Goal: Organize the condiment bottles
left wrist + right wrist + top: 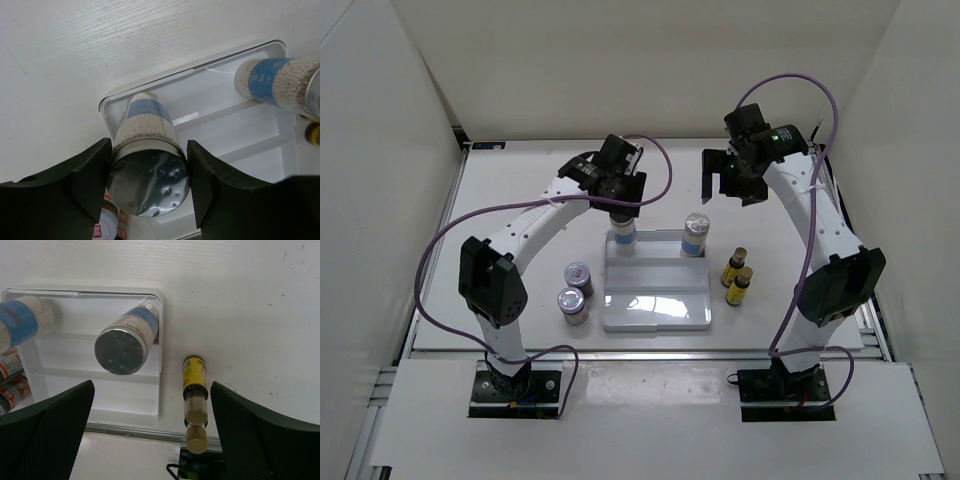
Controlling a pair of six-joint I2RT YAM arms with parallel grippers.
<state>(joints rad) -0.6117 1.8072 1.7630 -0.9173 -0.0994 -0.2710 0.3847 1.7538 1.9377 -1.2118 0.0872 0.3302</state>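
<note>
Where the left gripper's (148, 170) two black fingers (85, 180) close in, they clamp the silver cap of the gripped shaker (145, 125) from either side, each pad pressed against the cap's ribbed rim. The cap is flat, shiny metal, dimpled with small holes. Below it the body is a clear cylinder packed with pale granules and wrapped in a blue band. Its base sits in the far left corner of the tray (240, 135), though whether it rests on the floor there or hangs just above it cannot be told.

The second shaker (696, 235), of the same build, stands upright and free in the tray's far right corner. Above and beyond it the right gripper (732, 185) hangs with its jaws spread wide and nothing between them. In the right wrist view its dark fingers show a fine mesh-like texture.

The tray is a white, glossy plastic rectangle with rounded corners and a floor that steps in tiers. It lies on a white table (520, 180) with a faint wood grain.

Just left of the tray, on the table, stand the two squat jars (579, 277), silver-lidded with red and white labels, close together. Just right of the tray are the two yellow bottles (735, 265), tiny, dark-capped and side by side.
</note>
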